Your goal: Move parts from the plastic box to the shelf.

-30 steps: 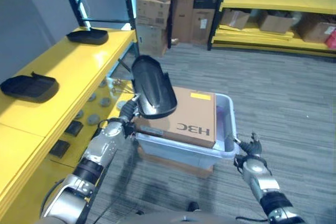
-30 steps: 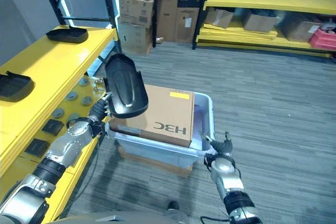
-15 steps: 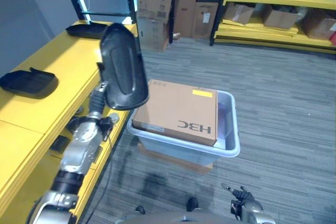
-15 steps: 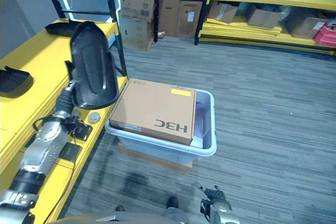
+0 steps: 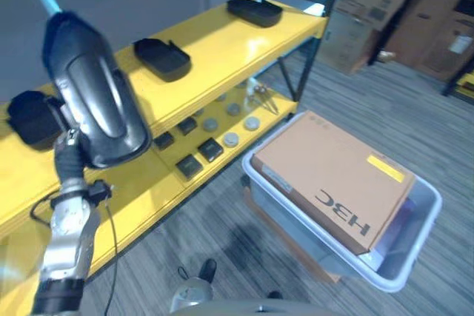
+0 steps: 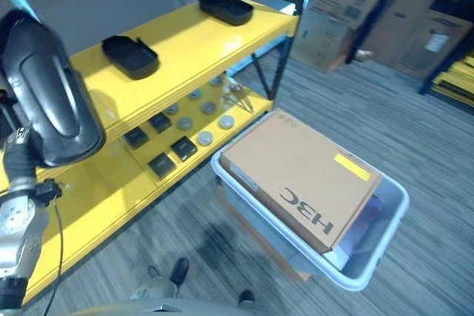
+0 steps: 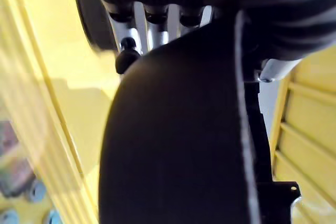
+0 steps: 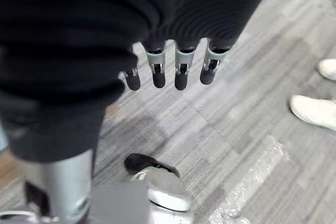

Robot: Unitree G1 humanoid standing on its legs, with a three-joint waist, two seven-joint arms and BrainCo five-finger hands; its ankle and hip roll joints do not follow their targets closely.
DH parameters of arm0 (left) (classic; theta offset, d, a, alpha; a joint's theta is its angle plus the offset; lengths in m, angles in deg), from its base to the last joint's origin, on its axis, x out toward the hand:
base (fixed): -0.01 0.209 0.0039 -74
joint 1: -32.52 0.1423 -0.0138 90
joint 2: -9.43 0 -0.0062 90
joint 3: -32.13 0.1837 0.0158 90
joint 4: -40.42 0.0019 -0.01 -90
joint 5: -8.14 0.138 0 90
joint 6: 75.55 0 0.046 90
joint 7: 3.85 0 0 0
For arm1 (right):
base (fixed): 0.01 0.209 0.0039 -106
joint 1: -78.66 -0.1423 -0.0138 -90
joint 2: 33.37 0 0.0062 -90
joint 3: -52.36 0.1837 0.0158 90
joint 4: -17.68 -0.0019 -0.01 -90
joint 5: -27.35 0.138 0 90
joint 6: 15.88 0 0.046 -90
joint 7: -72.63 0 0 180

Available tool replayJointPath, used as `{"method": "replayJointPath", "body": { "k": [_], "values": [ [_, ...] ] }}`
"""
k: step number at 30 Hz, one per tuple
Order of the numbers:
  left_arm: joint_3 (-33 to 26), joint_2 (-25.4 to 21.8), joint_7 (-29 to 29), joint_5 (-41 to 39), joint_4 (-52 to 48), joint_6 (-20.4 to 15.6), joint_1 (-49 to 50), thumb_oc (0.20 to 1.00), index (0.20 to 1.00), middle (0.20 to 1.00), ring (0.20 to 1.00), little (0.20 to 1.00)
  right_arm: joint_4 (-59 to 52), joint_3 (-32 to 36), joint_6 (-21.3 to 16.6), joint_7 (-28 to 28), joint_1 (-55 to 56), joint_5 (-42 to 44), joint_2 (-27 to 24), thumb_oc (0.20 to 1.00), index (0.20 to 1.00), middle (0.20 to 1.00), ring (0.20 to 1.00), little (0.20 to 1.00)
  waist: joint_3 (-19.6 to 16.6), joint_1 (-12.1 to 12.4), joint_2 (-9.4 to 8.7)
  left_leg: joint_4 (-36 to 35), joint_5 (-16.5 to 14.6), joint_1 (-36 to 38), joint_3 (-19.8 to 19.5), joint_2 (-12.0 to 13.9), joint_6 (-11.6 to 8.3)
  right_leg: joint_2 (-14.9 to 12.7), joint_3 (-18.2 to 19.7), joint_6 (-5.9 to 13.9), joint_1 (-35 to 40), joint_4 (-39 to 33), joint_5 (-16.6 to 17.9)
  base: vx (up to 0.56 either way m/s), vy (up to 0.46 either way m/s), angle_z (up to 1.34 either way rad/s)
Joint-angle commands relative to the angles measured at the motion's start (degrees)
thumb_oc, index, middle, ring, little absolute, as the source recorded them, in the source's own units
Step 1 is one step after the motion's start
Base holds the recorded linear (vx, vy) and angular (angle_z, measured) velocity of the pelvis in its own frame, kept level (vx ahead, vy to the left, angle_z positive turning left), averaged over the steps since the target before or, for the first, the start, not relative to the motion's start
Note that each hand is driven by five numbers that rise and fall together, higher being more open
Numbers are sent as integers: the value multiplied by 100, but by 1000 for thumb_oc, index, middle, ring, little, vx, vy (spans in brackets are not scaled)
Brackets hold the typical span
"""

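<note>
Black part upright in left hand, above shelf.

Glossy black oval molded part held upright above yellow shelf; three similar black parts lie on shelf. Pale plastic box on floor, cardboard carton inside.

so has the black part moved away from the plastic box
Yes. The black part in the left hand is now over the yellow shelf, well clear of the plastic box.
</note>
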Motion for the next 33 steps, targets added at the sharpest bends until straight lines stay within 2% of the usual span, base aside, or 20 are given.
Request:
{"method": "replayJointPath", "body": {
  "k": [1,3,4,5,6,8,9,11,12,13,14,17,18,21,27,29,33],
  "values": [
    [-605,-460,100,-144,-350,-642,-594,200,200,200,200,200,-201,-54,94,-123,-103,-245,-84,1000,1000,1000,1000,1000,24,-40,-356,138,-266,-303,445,-358,136,-58,-78,109,-282,518,-229,-132,-84,50],
    [-709,-441,-44,-196,-391,-624,-539,200,200,200,200,200,-224,-36,131,-168,-111,-243,-90,1000,1000,1000,1000,1000,88,2,-359,193,-222,-453,774,-274,59,-64,-315,120,-207,466,-237,-99,-74,47],
    [-722,-411,-184,-242,-377,-624,-533,200,200,200,200,200,-241,-1,95,-189,-51,-207,-79,1000,1000,1000,1000,1000,112,-24,-352,210,-147,-561,1157,-161,4,-70,-508,137,-153,390,-200,-110,-62,112],
    [-654,-318,-227,-77,-378,-624,-576,200,200,200,200,200,-349,54,78,-207,49,-250,-21,1000,1000,1000,1000,1000,143,-150,-327,207,92,-749,2010,117,-96,-90,-893,164,-80,251,-90,-96,-30,145],
    [-640,-300,-209,-52,-373,-622,-589,200,200,200,200,200,-358,63,70,-209,56,-274,-11,1000,1000,1000,1000,1000,140,-172,-315,212,144,-787,2106,154,-103,-85,-945,164,-85,230,-59,-90,-3,182],
    [-539,-211,-102,56,-335,-678,-623,200,200,200,200,200,-345,55,40,-202,44,-393,49,1000,1000,1000,1000,1000,161,-266,-316,309,218,-808,2599,355,-144,-134,-1188,164,-84,216,-32,-76,61,176],
    [-491,-164,-4,108,-287,-727,-640,200,200,200,200,200,-287,28,51,-232,-31,-559,67,1000,1000,1000,1000,1000,155,-304,-337,396,102,-756,2824,418,-90,-190,-1304,146,-137,282,-47,-111,129,128],
    [-429,-63,210,236,-352,-774,-613,200,200,200,200,200,-73,-41,-17,-247,-232,-746,70,1000,1000,1000,1000,1000,187,-281,-353,571,18,-741,2881,471,-50,-287,-1366,96,-264,409,-74,-78,128,94],
    [-426,-47,218,228,-363,-773,-590,200,200,200,200,200,-12,-60,-52,-236,-270,-764,73,1000,1000,1000,1000,1000,182,-268,-366,617,-68,-691,2803,476,-119,-299,-1302,114,-234,443,-180,-60,83,64],
    [-430,-40,247,221,-378,-757,-580,200,200,200,200,200,22,-70,-88,-248,-299,-833,78,1000,1000,1000,1000,1000,212,-258,-346,671,30,-751,2876,507,-57,-308,-1391,66,-279,460,-112,44,52,37],
    [-435,-17,185,103,-399,-731,-539,200,200,200,200,200,111,-129,-129,-245,-384,-779,77,1000,1000,1000,1000,1000,218,-236,-342,752,-50,-652,2878,573,-158,-343,-1417,66,-223,549,-271,-9,84,18],
    [-456,10,84,139,-397,-712,-471,200,200,200,200,200,196,-99,-219,-198,-468,-691,91,1000,1000,1000,1000,1000,194,-207,-306,629,-41,-479,3084,629,-182,-401,-1621,60,-131,585,-327,54,100,55],
    [-438,23,28,183,-404,-686,-421,200,200,200,200,200,258,-55,-246,-212,-508,-628,69,1000,1000,1000,1000,1000,169,-177,-258,509,58,-410,3177,650,-224,-423,-1744,62,-40,598,-372,102,162,85],
    [-419,36,-31,159,-382,-677,-378,200,200,200,200,200,297,-10,-244,-192,-544,-632,66,1000,1000,1000,1000,1000,132,-158,-242,368,-70,-292,3313,602,-177,-494,-1832,85,8,653,-405,103,165,49],
    [-515,-11,-295,-18,-246,-755,-75,200,200,200,200,200,306,-55,-244,-308,-656,-750,41,1000,1000,1000,1000,1000,-14,109,-247,309,-451,-110,3083,206,41,-786,-1866,196,123,784,-459,161,252,27],
    [-595,-72,-431,-76,-235,-778,-49,200,200,200,200,200,221,-86,-120,-297,-639,-623,49,1000,1000,1000,1000,1000,-84,171,-305,301,-631,-16,2978,-25,185,-927,-1800,306,124,825,-422,182,294,15],
    [-609,-169,-450,-62,-248,-744,-122,200,200,200,200,200,97,-42,-100,-260,-564,-541,59,1000,1000,1000,1000,1000,-94,172,-338,344,-806,-1,2937,-291,423,-1205,-1650,492,24,1277,-398,98,218,4]
  ]
}}
